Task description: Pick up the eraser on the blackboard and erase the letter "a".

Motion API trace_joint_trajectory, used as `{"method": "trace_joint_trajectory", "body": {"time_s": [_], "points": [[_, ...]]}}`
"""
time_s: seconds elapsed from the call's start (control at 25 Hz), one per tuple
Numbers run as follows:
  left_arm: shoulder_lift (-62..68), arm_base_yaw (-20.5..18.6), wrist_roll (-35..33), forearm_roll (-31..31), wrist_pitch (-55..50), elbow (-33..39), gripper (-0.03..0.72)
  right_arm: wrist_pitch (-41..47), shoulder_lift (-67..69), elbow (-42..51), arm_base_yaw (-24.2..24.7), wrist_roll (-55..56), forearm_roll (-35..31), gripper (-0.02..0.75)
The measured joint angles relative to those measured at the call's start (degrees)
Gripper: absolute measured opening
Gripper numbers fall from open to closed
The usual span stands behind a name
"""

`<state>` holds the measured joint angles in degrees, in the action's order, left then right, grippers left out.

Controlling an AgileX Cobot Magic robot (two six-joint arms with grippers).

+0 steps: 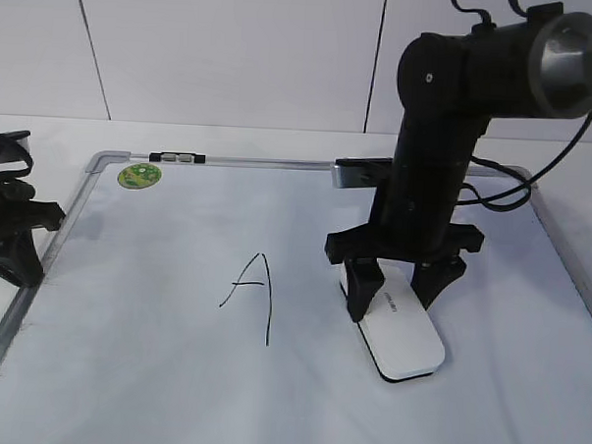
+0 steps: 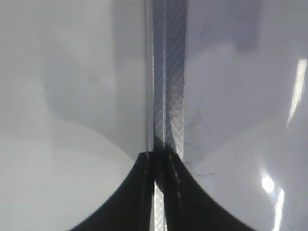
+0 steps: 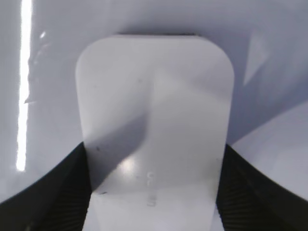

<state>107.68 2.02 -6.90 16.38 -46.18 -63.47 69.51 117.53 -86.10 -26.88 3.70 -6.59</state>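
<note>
The eraser (image 1: 401,330), a white rounded block with a thin black base, lies flat on the blackboard (image 1: 152,373), right of the middle. My right gripper (image 1: 395,300) comes down over its far end, and its black fingers (image 3: 72,192) press against both long sides of the eraser (image 3: 154,110). The letter "a" is in view left of the eraser. My left gripper (image 1: 11,219) rests at the board's left edge, and its jaws (image 2: 160,156) are shut with nothing in them above the grey frame (image 2: 168,72).
A tall capital "A" (image 1: 254,289) is drawn in black left of the eraser. A round green sticker (image 1: 140,176) sits in the far left corner. A small black and silver piece (image 1: 178,158) lies on the far frame.
</note>
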Motion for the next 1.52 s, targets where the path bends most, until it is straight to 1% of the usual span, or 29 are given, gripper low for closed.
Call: {"method": "trace_joint_trajectory", "body": {"time_s": [0.16,0.32,0.4,0.56,0.72,0.8,1.08,1.32,1.4,1.52], "points": [[0.0,0.0,0.0,0.0,0.0,0.0,0.027,0.1,0.0,-0.1,1.4,0.0,-0.1,0.529],[0.0,0.0,0.0,0.0,0.1,0.0,0.027,0.1,0.0,-0.1,0.8,-0.1,-0.3,0.529],[0.0,0.0,0.0,0.0,0.1,0.0,0.027,0.1,0.0,-0.1,-0.3,-0.4,0.0,0.529],[0.0,0.0,0.0,0.0,0.1,0.0,0.027,0.1,0.0,-0.3,-3.8,-0.6,2.6,0.529],[0.0,0.0,0.0,0.0,0.1,0.0,0.027,0.1,0.0,-0.3,-7.6,-0.7,2.3,0.529],[0.0,0.0,0.0,0.0,0.1,0.0,0.027,0.0,0.0,-0.3,-8.3,-0.7,2.3,0.529],[0.0,0.0,0.0,-0.1,0.1,0.0,0.027,0.7,0.5,-1.7,-8.6,0.6,3.6,0.529],[0.0,0.0,0.0,-0.1,0.0,0.0,0.027,0.5,2.2,-9.9,-8.8,2.3,6.6,0.529],[0.0,0.0,0.0,-0.1,0.0,0.0,0.027,0.5,2.2,-12.5,-8.1,2.7,7.2,0.529],[0.0,0.0,0.0,-0.1,0.0,0.0,0.028,0.5,1.9,-13.7,-6.3,3.0,7.2,0.529]]}}
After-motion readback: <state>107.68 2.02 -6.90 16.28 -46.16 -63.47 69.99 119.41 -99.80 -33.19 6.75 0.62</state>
